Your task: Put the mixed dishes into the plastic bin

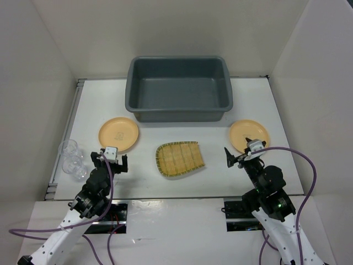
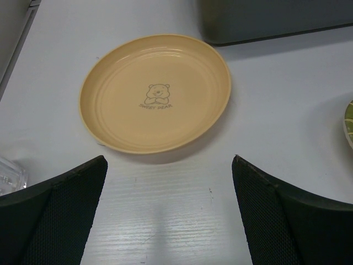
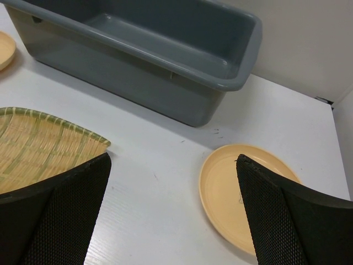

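Observation:
Two orange-yellow plates lie on the white table, the left plate [image 1: 118, 134] [image 2: 155, 92] with a bear print and the right plate [image 1: 249, 136] [image 3: 231, 193]. Between them lies the fan-shaped bamboo tray [image 1: 178, 159] [image 3: 38, 143]. Behind them stands the dark grey plastic bin [image 1: 176, 115] [image 3: 127, 72], with nothing inside it. My left gripper [image 1: 115, 160] [image 2: 169, 160] is open just short of the left plate's near edge. My right gripper [image 1: 241, 154] [image 3: 174, 157] is open beside the right plate's near-left edge, its right finger [image 3: 287, 221] covering part of that plate. Neither holds anything.
Two clear plastic cups [image 1: 70, 157] [image 2: 8, 174] stand at the table's left edge, beside my left gripper. White walls enclose the table at the left, right and back. The tray's rim [image 2: 348, 124] shows at the right edge of the left wrist view.

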`<state>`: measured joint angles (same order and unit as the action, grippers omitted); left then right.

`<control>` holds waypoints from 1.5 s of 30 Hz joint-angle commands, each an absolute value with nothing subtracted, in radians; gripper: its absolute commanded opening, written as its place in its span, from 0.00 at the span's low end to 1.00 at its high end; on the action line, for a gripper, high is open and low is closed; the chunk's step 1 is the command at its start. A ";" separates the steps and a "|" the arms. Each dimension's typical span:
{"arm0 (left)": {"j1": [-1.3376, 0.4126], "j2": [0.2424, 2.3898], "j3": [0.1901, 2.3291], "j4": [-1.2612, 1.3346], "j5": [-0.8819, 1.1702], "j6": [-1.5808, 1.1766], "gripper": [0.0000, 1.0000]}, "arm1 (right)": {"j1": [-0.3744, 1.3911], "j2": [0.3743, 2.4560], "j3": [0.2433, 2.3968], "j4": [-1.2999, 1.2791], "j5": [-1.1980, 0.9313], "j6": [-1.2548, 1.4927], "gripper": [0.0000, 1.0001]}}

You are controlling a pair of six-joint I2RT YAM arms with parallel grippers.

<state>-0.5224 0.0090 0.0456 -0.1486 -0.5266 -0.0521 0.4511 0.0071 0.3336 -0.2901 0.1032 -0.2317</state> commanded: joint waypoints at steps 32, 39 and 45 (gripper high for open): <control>-0.518 -0.124 -0.003 -0.103 -0.517 -0.037 1.00 | 0.439 -0.043 0.589 -0.221 -0.009 0.066 0.98; -0.518 -0.124 -0.003 -0.103 -0.517 -0.037 1.00 | 0.439 -0.043 0.571 -0.175 -0.109 0.223 0.98; -0.518 -0.124 -0.003 -0.103 -0.517 -0.037 1.00 | 0.439 -0.043 0.568 -0.241 -0.107 0.278 0.98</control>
<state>-0.5224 0.0090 0.0456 -0.1486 -0.5255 -0.0521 0.4442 0.0055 0.5636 -0.2287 -0.0944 0.2249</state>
